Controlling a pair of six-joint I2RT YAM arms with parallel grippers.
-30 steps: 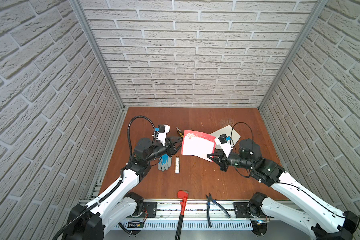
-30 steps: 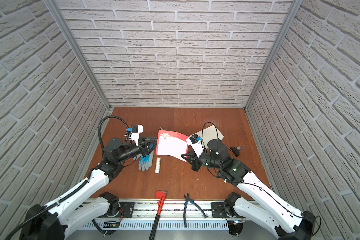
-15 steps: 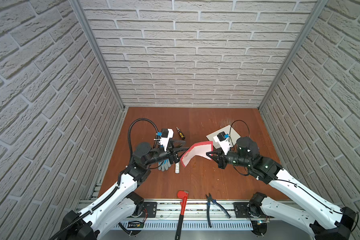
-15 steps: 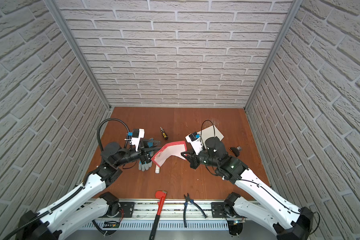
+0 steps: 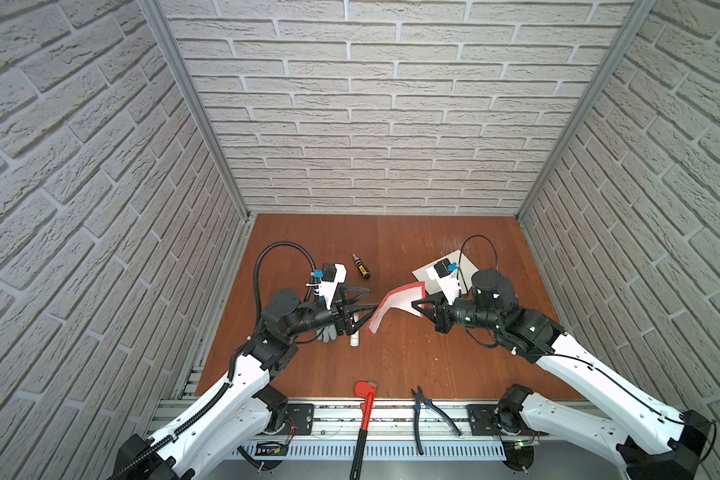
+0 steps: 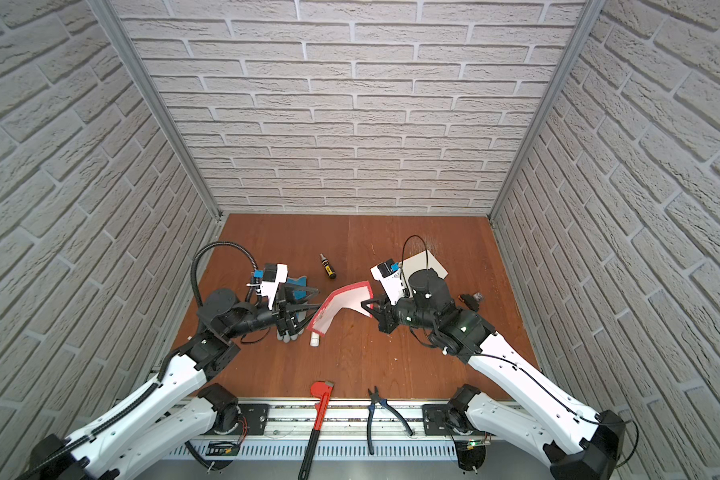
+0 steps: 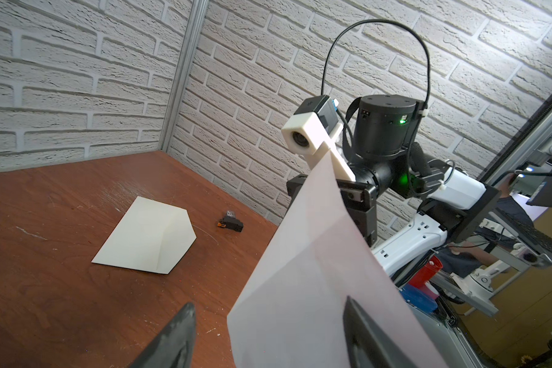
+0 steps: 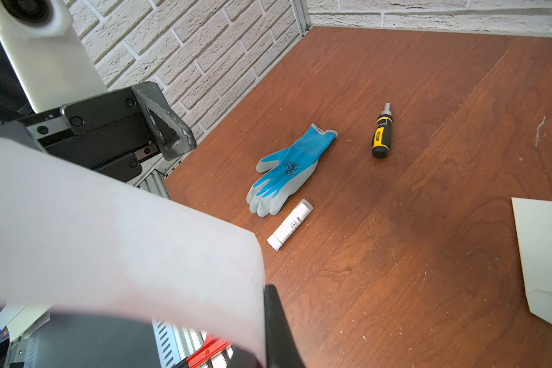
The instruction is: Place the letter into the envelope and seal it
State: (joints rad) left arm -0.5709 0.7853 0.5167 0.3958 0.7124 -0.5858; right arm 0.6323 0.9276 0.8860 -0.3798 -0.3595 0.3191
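The letter (image 5: 395, 299) (image 6: 341, 301), pale pink with red edging, hangs bent in the air over the middle of the table. My right gripper (image 5: 418, 305) (image 8: 265, 306) is shut on its right end. My left gripper (image 5: 368, 300) (image 7: 268, 302) is open, and the letter's (image 7: 316, 270) free end passes between its spread fingers, nearer one finger. The cream-white envelope (image 5: 470, 266) (image 7: 147, 235) lies flat at the back right with its pointed flap open, partly hidden behind the right arm in both top views.
A blue glove (image 8: 290, 169) and a white glue stick (image 8: 289, 224) lie below the left gripper. A yellow-black screwdriver (image 5: 361, 266) lies farther back. A small black part (image 6: 470, 298) sits at the right. A red pipe wrench (image 5: 364, 415) and pliers (image 5: 427, 411) rest on the front rail.
The letter was held in the air between both grippers and now curls in the air from the right gripper. The left jaws have widened and the left gripper is still near the letter's left end.
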